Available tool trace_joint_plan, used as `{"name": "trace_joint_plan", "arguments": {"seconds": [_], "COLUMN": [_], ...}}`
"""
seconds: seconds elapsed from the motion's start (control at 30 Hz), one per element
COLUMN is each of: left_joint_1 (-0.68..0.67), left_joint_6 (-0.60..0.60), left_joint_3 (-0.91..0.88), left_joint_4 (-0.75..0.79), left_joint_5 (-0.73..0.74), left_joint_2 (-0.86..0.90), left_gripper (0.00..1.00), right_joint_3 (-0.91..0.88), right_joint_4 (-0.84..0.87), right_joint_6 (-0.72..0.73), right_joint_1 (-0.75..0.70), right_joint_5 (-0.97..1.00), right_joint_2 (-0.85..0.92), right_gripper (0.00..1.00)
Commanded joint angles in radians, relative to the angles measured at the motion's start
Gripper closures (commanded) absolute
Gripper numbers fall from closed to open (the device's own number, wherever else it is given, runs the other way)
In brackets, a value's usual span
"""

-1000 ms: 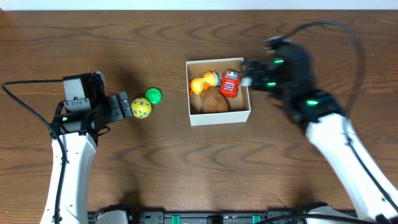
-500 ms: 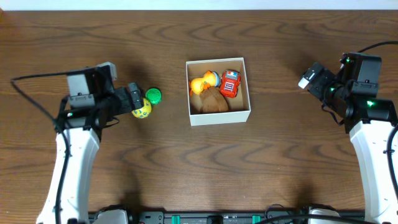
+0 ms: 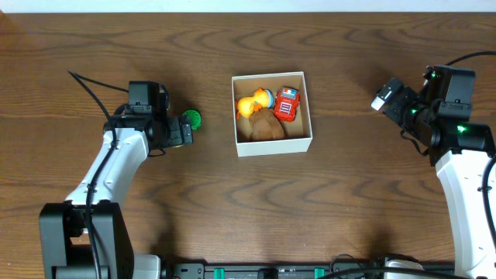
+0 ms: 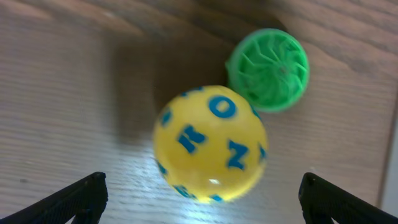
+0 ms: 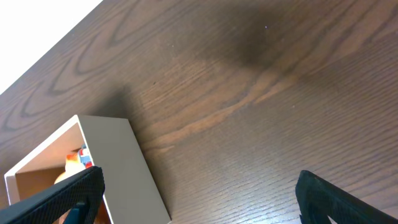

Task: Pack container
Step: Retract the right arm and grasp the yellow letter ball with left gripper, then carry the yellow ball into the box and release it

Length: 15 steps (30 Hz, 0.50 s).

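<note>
- The container (image 3: pixel 275 145), a small white cardboard box, sits at the middle of the table (image 3: pixel 232 209). Inside it lie a yellow duck-like toy (image 3: pixel 248 105), a red toy car (image 3: pixel 286 105) and a brown toy (image 3: pixel 266 126).
- Left of the container, a yellow ball with blue letters (image 4: pixel 211 146) rests on the table. A green ribbed toy (image 4: pixel 267 70) sits touching or just beside it, and is the nearer of the two to the container.
- Within the last second the left gripper (image 4: pixel 202 202) has swung in from farther left of the container. It now stands over the yellow ball, its fingers spread wide, one on each side, gripping nothing yet.
- The right gripper (image 5: pixel 199 205) has drawn back from the container's right wall to well off that side. Its fingers are wide apart and empty.
- Three toys look packed and two remain outside the container, so the task seems a little past halfway.
- The left arm appears set to take the ball next. It would need to close squarely, since a round ball could roll away or knock the green toy.
</note>
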Motion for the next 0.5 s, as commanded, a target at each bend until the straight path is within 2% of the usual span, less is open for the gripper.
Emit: {"name": "trace_joint_plan", "arguments": {"seconds": [0.0, 0.07, 0.2, 0.37, 0.47], "left_joint_1": [0.000, 0.000, 0.000, 0.000, 0.000], "left_joint_6": [0.040, 0.047, 0.050, 0.051, 0.050], "left_joint_3": [0.022, 0.022, 0.022, 0.022, 0.023], "left_joint_4": [0.030, 0.049, 0.070, 0.079, 0.083], "left_joint_5": [-0.071, -0.066, -0.059, -0.060, -0.059], "left_joint_2": [0.026, 0.048, 0.098, 0.116, 0.104], "left_gripper": [0.02, 0.00, 0.07, 0.29, 0.48], "right_joint_3": [0.006, 0.006, 0.006, 0.006, 0.006], "right_joint_4": [-0.001, -0.001, -0.002, -0.001, -0.001], "right_joint_6": [0.002, 0.002, 0.002, 0.002, 0.002], "right_joint_1": [-0.008, -0.008, -0.008, -0.008, -0.008], "right_joint_5": [-0.006, -0.006, -0.006, -0.006, -0.006], "right_joint_2": [0.005, 0.005, 0.005, 0.005, 0.005], "right_gripper": [0.01, 0.01, 0.01, 0.01, 0.01]}}
